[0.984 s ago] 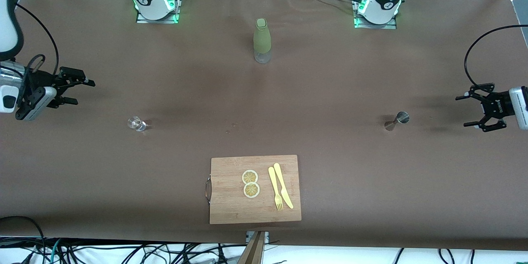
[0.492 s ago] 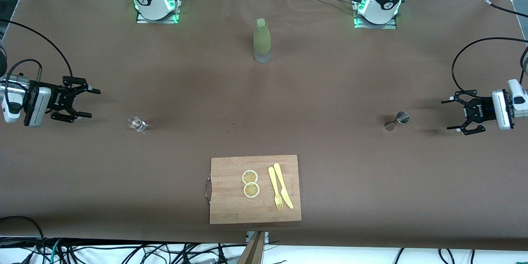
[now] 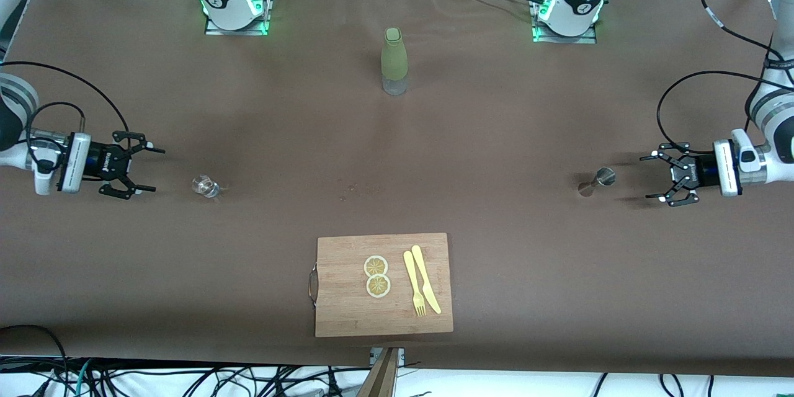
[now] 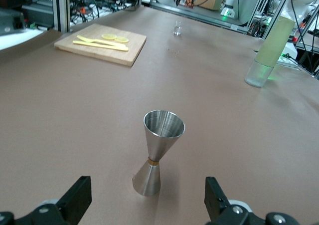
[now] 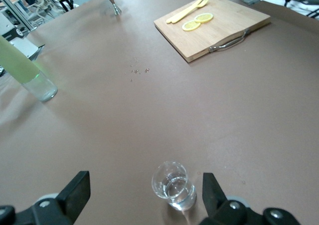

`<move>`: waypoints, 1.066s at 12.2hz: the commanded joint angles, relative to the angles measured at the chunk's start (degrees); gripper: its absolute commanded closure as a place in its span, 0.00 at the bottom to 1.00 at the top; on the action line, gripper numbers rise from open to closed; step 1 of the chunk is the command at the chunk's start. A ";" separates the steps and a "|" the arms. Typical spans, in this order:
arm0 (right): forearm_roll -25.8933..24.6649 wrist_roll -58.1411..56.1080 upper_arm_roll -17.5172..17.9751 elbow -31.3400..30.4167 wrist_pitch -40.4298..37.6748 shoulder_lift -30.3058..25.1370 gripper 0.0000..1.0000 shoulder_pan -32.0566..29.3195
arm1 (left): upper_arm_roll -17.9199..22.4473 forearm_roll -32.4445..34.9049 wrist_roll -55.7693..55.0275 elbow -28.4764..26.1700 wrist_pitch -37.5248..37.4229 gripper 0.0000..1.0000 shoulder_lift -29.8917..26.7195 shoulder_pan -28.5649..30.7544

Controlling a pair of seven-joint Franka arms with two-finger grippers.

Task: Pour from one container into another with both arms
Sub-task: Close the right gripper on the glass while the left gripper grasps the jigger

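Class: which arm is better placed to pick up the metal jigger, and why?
The left. The left gripper is open, level with the jigger and right beside it; the right gripper is at the small glass.

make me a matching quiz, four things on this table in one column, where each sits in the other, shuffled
1. steel hourglass-shaped jigger
2. small clear glass
3. tall green bottle with clear base
4. two round lemon slices

A. on the wooden cutting board
B. between the two arm bases
C. just ahead of the open left gripper
D. just ahead of the open right gripper

Pairs: 1-C, 2-D, 3-B, 4-A
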 commanded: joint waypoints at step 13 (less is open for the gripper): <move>9.07 -14.54 0.27 6.59 -1.18 15.28 0.00 -1.32 | -0.10 -8.52 17.89 2.40 -2.89 0.00 10.44 -2.59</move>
